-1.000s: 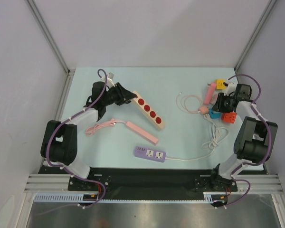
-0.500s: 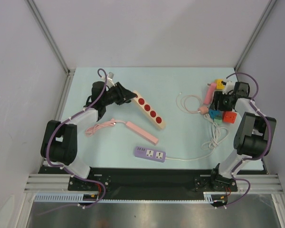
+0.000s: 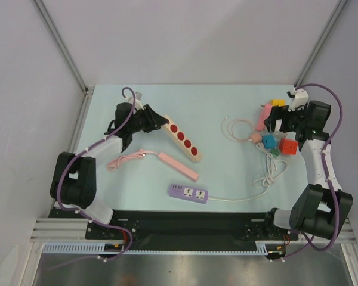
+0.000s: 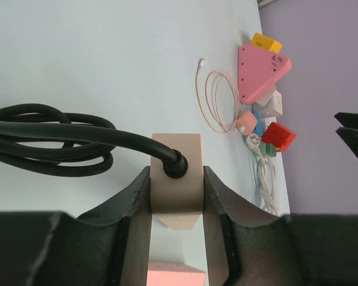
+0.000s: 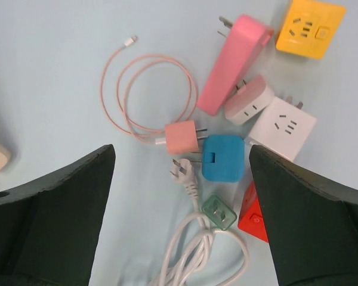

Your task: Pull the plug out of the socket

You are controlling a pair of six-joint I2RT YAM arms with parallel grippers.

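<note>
The left gripper [image 3: 161,122] is clamped on the long beige plastic power strip with red sockets [image 3: 184,139], at the end where a thick black cable [image 4: 48,134] enters. Well right of the strip, the right gripper [image 5: 180,155] gapes over a loose white plug [image 5: 180,167] among coloured cube adapters [image 5: 224,158]. A red adapter [image 5: 253,217] is half hidden behind its finger.

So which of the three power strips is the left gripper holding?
The beige strip with red sockets, clamped at its cable end. The pink strip and purple strip lie untouched.

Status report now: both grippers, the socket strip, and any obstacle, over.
Left gripper shut on beige power strip, at its black cable end. Right gripper open, empty, above loose adapters. Strip's red sockets show no plug. Nothing blocking.
</note>
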